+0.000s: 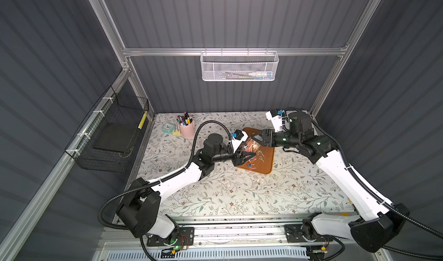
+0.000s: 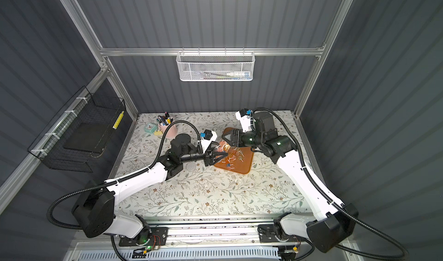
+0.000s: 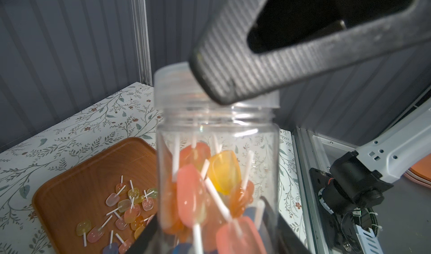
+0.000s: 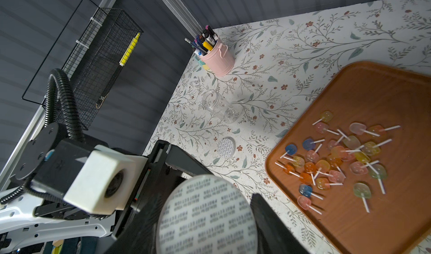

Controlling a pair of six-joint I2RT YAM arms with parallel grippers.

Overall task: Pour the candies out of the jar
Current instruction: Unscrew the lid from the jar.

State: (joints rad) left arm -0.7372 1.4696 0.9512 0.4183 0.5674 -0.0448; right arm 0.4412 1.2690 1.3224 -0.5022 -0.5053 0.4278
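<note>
Left wrist view: left fingers [image 3: 142,240] clamp the jar [image 3: 217,129], lid [image 3: 172,82] pointing away, pinched by right fingers [image 3: 233,61].

I am keeping the left arm [image 1: 172,179] stretched low toward the middle of the table. Its wrist is lying almost level, and the left gripper [image 1: 250,158] is holding the body of the jar [image 3: 217,171]. I am reaching the right arm [image 1: 347,176] in from the opposite side, with the elbow raised and the wrist pointing toward the left one. The right gripper [image 1: 254,140] is facing the left gripper closely. One of its fingers [image 3: 233,77] is pressing on the lid [image 4: 207,217], which is sitting between both jaws.
</note>
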